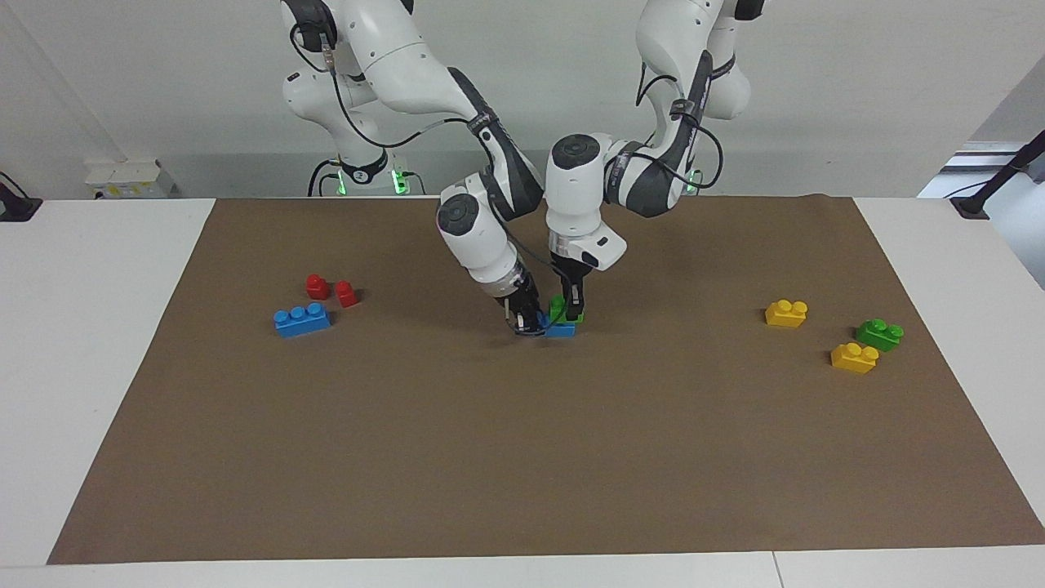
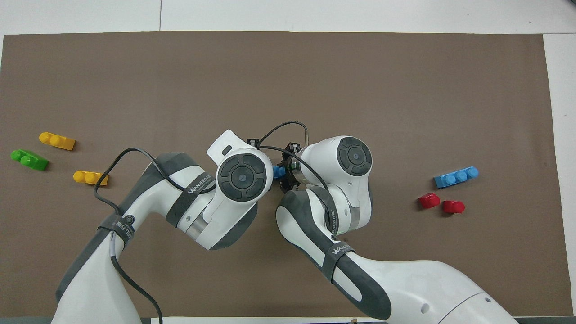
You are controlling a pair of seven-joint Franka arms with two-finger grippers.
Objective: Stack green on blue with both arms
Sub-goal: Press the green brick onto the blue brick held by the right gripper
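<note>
- Left gripper (image 1: pixel 573 314) is clamped on the green brick (image 1: pixel 559 308) and has it sitting on top of the blue brick (image 1: pixel 560 329) at mid-mat, at the end nearer the left arm.
- Right gripper (image 1: pixel 524 324) is clamped on the other end of that same blue brick, low at the mat. My read: it acts as the anvil, so the blue one doesn't slide or tip while green gets pressed on.
- Left wrist is roughly vertical over the stack, which suits a straight push down onto the studs; right wrist comes in slanted from the side, which keeps the top of the blue brick clear for the green one.
- Overhead view: both wrists cover the stack, only a sliver of the blue brick (image 2: pixel 278 171) shows between them. Whether green is fully seated I can't tell.
- Looks like the pressing step, near the end of the task.
- Spares are untouched: second blue brick (image 1: pixel 302 319) with two red bricks (image 1: pixel 331 289) toward the right arm's end; second green brick (image 1: pixel 879 334) and two yellow bricks (image 1: pixel 820 335) toward the left arm's end.
</note>
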